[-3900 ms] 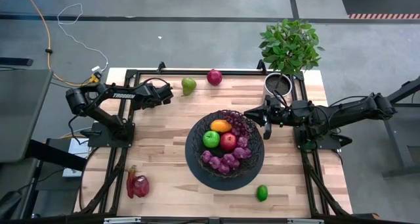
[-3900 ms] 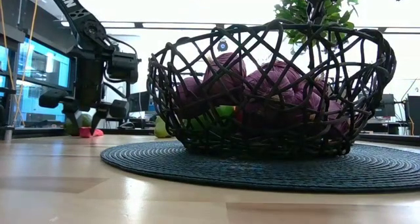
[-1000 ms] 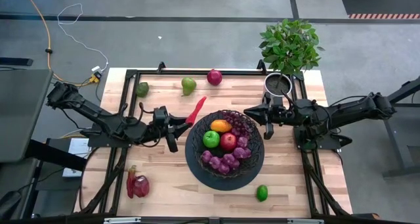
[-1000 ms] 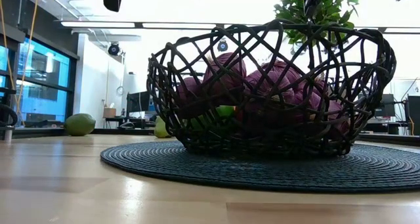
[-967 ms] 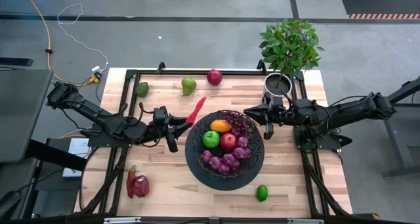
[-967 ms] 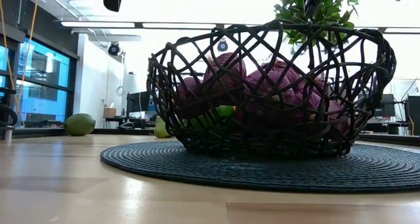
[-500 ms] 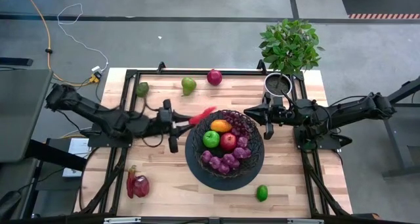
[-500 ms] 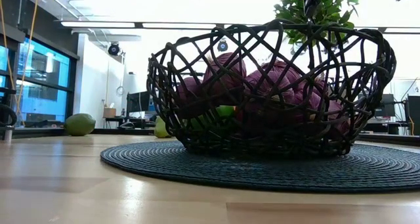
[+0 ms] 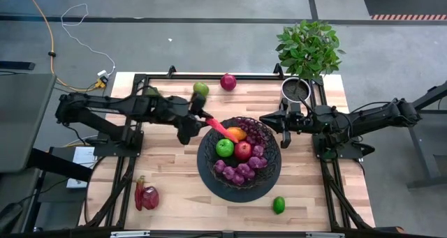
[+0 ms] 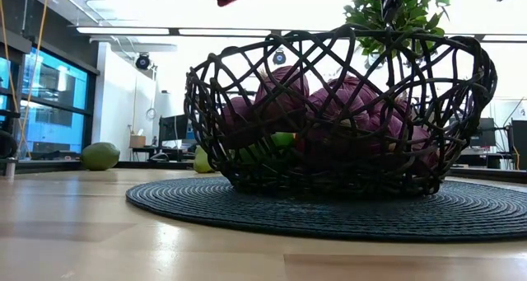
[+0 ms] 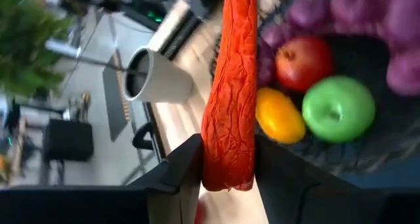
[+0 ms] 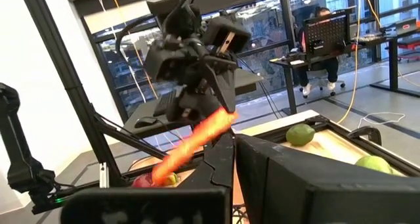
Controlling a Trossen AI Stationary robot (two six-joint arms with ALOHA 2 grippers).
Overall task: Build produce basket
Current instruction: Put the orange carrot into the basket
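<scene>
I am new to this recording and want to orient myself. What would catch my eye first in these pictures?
First, the long red pepper, pinched in the left gripper and slanting over the far-left rim of the black wire basket at the table's middle. Then the fruit inside: green apple, red apple, purple grapes. The right gripper waits, shut, beside the basket's right rim.

basket [image 9: 209,169] black woven | pepper [image 11: 231,106] red-orange, wrinkled | grapes [image 9: 241,169] purple

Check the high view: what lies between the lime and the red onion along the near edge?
Bare wood only in the high view: nothing lies between the lime and the red onion; the basket sits farther back.
</scene>
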